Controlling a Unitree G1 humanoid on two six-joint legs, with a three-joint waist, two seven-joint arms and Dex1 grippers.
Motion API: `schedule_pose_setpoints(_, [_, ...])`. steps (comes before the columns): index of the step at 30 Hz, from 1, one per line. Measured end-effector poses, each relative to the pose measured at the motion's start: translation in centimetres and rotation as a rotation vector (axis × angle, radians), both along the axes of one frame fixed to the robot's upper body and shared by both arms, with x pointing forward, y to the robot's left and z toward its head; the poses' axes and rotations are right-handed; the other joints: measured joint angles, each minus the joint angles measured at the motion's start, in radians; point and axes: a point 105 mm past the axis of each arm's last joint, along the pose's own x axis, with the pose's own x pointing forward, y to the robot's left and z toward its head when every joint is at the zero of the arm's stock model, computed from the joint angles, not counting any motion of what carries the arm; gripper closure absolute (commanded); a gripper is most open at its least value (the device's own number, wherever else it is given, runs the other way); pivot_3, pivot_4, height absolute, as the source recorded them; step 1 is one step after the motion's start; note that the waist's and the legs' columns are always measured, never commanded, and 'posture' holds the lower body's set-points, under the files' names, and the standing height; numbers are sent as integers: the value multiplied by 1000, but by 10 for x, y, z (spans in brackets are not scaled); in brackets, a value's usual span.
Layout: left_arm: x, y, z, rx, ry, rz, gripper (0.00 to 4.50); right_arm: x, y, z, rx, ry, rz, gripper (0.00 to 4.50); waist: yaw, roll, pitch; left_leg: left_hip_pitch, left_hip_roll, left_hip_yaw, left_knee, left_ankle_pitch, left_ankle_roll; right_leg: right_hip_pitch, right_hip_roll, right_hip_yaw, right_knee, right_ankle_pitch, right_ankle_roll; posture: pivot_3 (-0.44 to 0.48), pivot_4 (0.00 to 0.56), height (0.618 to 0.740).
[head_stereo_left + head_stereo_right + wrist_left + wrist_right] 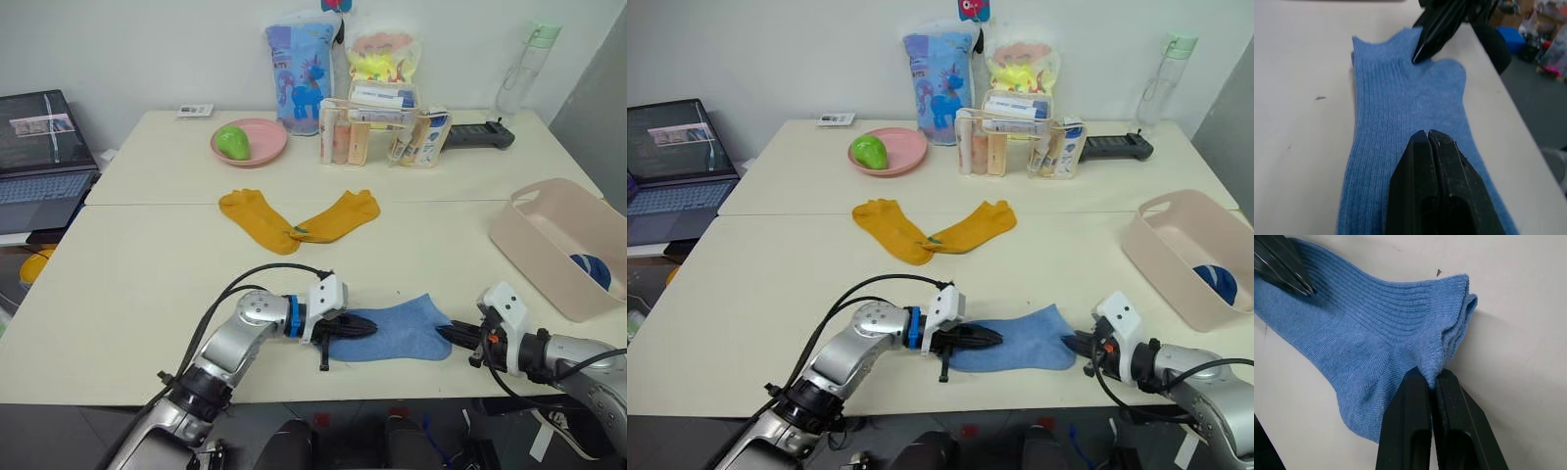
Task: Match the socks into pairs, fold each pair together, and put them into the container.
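Observation:
Light blue socks (402,331) lie flat near the table's front edge, and the cuff end shows more than one layer (1459,308). My left gripper (370,327) is shut, its tips resting on the toe half of the blue fabric (1400,98). My right gripper (441,334) is shut on the cuff, which bunches between its fingers (1415,396). Two mustard yellow socks (257,217) (338,215) lie in a V at mid-table, toes touching. The pink-beige container (537,230) stands at the right with a dark navy bundle (591,269) inside.
At the back are a pink plate (263,147) with a green fruit, a clear organizer (367,127) with bottles, two colourful bags, a water bottle (524,69) and a black device (480,134). A laptop (39,157) sits off the table's left.

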Motion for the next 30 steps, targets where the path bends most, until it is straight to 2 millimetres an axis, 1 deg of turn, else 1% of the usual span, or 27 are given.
schedule_pose_setpoints(2, [2,1,-6,34,-6,1,4483,-1,1,1,5,3,0,4500,0,0,0,0,0,0,0,0,0,0,0,0,0,0,0,0,150,740])
schedule_pose_setpoints(4, [4,1,-6,47,-18,-3,4483,0,3,6,15,-5,3,4500,0,0,0,0,0,0,0,0,0,0,0,0,0,0,0,0,150,740])
schedule_pose_setpoints(7, [5,0,-6,58,-18,-2,4483,0,5,18,57,-21,8,4500,0,0,0,0,0,0,0,0,0,0,0,0,0,0,0,0,150,740])
schedule_pose_setpoints(9, [5,1,-6,63,-21,-3,4483,-2,10,27,101,-17,28,4500,0,0,0,0,0,0,0,0,0,0,0,0,0,0,0,0,150,740])
schedule_pose_setpoints(11, [5,1,-6,65,-28,-4,4483,-5,18,35,164,-1,60,4500,0,0,0,0,0,0,0,0,0,0,0,0,0,0,0,0,150,740])
schedule_pose_setpoints(14, [5,1,-7,67,-27,-2,4483,-10,37,52,281,24,137,4500,0,0,0,0,0,0,0,0,0,0,0,0,0,0,0,0,150,740])
schedule_pose_setpoints(17, [5,2,-7,63,-26,5,4483,-9,55,62,365,37,189,4500,-1,0,0,0,0,-1,0,0,0,0,0,0,0,0,0,0,150,740])
schedule_pose_setpoints(20, [5,2,-7,52,-23,26,4483,-7,70,60,387,56,220,4500,-2,0,0,0,0,0,0,0,0,0,0,0,0,0,0,0,150,740])
schedule_pose_setpoints(25, [3,8,-4,42,4,60,4483,-4,79,58,392,77,245,4500,-3,0,0,0,0,-1,0,0,0,0,0,0,1,0,0,0,150,740])
schedule_pose_setpoints(27, [0,15,-1,39,30,79,4483,-4,83,54,383,90,265,4500,-6,0,0,0,0,-1,0,0,0,-1,0,0,1,0,0,0,150,740])
schedule_pose_setpoints(28, [-3,23,3,58,31,82,4483,-3,88,51,364,96,286,4500,-11,0,0,0,1,-1,0,0,0,-2,0,0,1,0,0,0,150,740])
schedule_pose_setpoints(30, [-3,36,18,72,10,104,4483,-2,93,43,336,113,310,4500,-19,0,0,0,1,-1,-1,0,0,-2,0,0,1,0,0,0,150,740])
